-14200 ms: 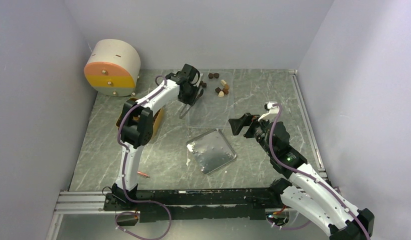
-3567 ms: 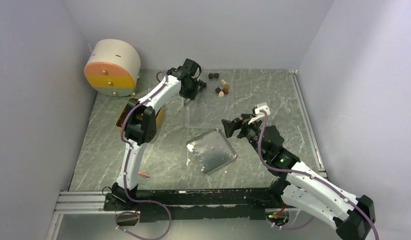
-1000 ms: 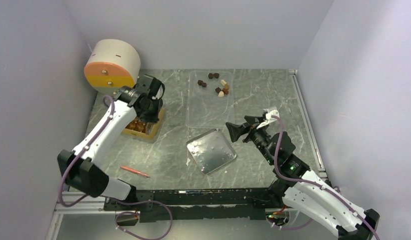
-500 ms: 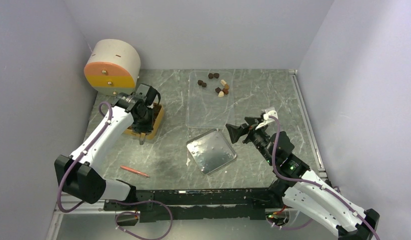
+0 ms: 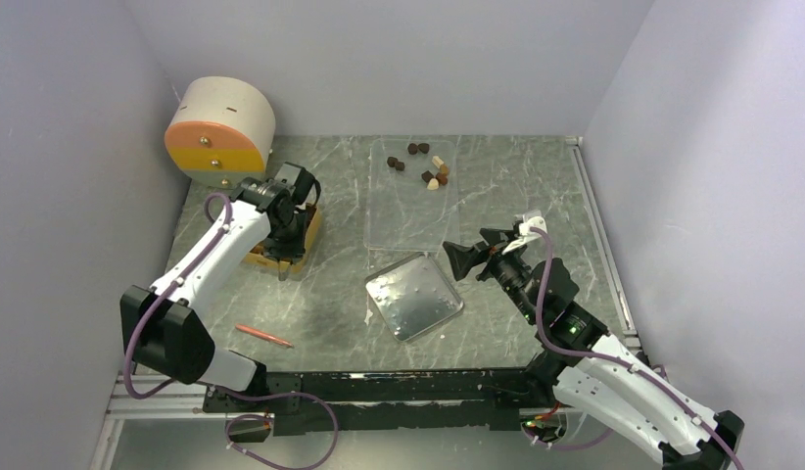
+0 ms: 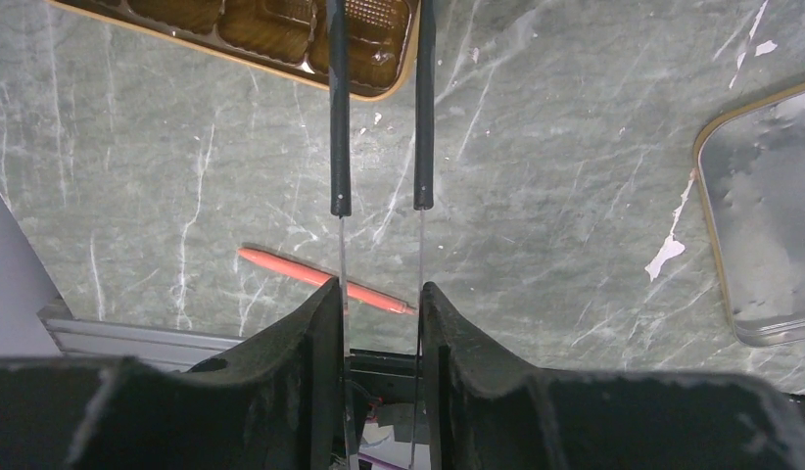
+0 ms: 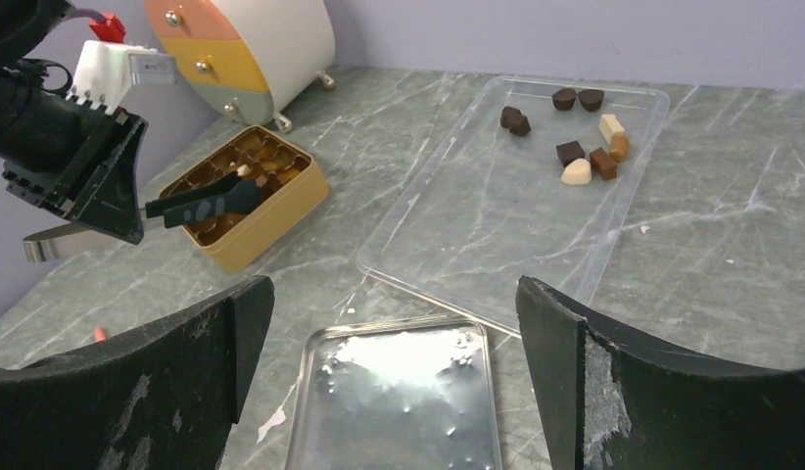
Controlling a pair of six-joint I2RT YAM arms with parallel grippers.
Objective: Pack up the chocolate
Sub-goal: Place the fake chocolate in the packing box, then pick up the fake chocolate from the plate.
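Lying on clear tray [image 7: 477, 245]: chocolate [image 7: 572, 152] (dark, mid-brown, cream); left gripper [image 6: 379, 294] clasps tweezers [image 6: 339, 147], right gripper [image 7: 389, 289] gapes.

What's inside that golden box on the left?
Dark moulded compartments and one cream chocolate by the tongs. From above the left arm covers most of the golden box, so how many are filled is unclear.
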